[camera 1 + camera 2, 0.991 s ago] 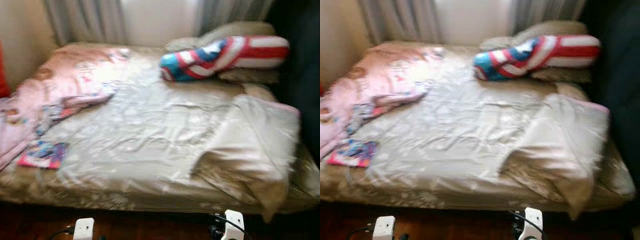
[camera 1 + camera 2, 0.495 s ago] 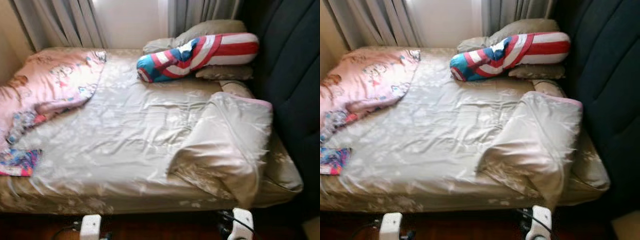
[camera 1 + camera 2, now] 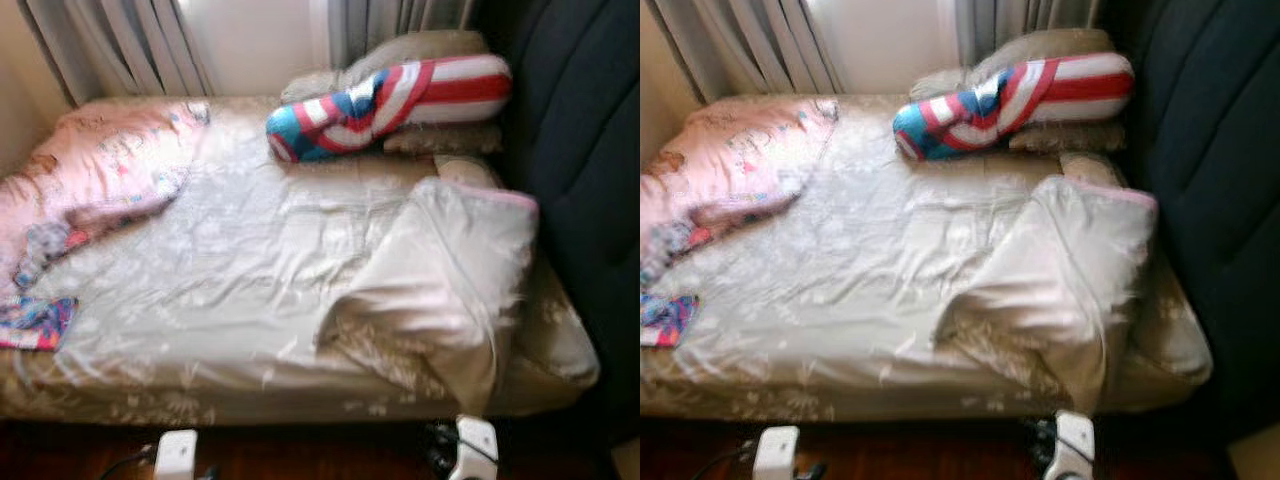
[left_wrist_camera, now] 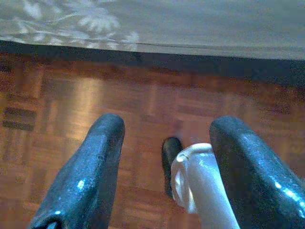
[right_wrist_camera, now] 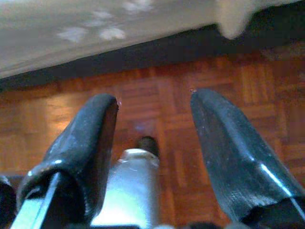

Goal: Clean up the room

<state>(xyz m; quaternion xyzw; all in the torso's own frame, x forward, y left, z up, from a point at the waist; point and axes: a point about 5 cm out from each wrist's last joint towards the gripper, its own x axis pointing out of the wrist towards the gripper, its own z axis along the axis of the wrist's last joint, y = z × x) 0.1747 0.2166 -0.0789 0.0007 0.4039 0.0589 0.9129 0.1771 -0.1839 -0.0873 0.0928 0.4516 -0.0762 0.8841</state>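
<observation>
Between the earlier frames and now the head camera has swung toward the robot's right and steadied, so the whole bed sits further left in the picture; nothing on it has itself moved. Left gripper point(image 4: 164, 157) hangs low over the parquet floor point(image 4: 62, 109), fingers spread apart and empty, and the right gripper point(image 5: 155, 138) hangs the same way, also parted with nothing between the fingers. Just ahead of both is the bed's front edge point(image 3: 250, 405). On the mattress, a beige quilt point(image 3: 450, 280) lies folded back in a heap at the right, a pink blanket point(image 3: 90, 180) is bunched at the left, and a small colourful cloth point(image 3: 35, 322) rests at the near left corner. A striped red, white and blue pillow point(image 3: 390, 95) lies at the head against beige pillows point(image 3: 420, 50). Judging by this, tidying has not begun; the robot seems squared up to the bed, the crumpled quilt closest to reach
</observation>
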